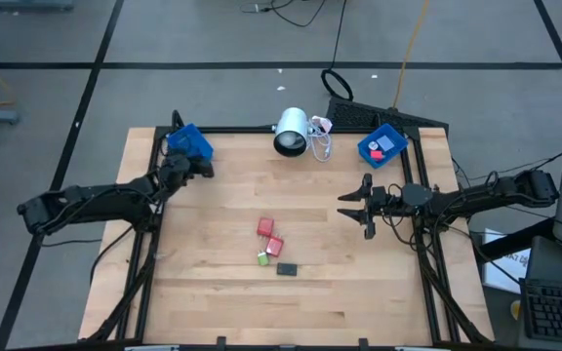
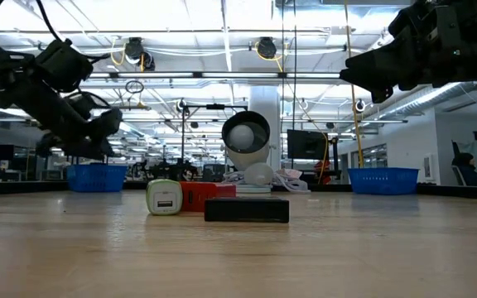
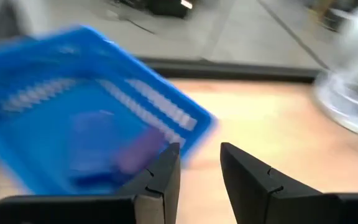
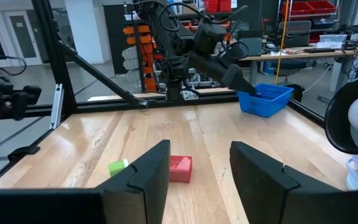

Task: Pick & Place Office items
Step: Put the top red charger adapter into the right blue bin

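Beside the left gripper (image 1: 203, 168), just off its fingertips, sits one blue bin (image 1: 189, 142) at the table's far-left corner; a second blue bin (image 1: 382, 146) sits beyond the right gripper (image 1: 352, 207), at the far-right corner. The left claw's fingers stand a little apart with nothing between them. Blurred blue and purple shapes lie in the near bin in the left wrist view; what they are cannot be told. The right claw's fingers are likewise apart and empty, held above the wood. Four office items lie on the table ahead of the right claw, between the two arms: two red pieces (image 1: 265, 227), one green piece (image 1: 262, 258), one dark grey piece (image 1: 286, 269). The right bin holds red and pale bits too small to count. One white lamp (image 1: 291, 133) lies between the bins.
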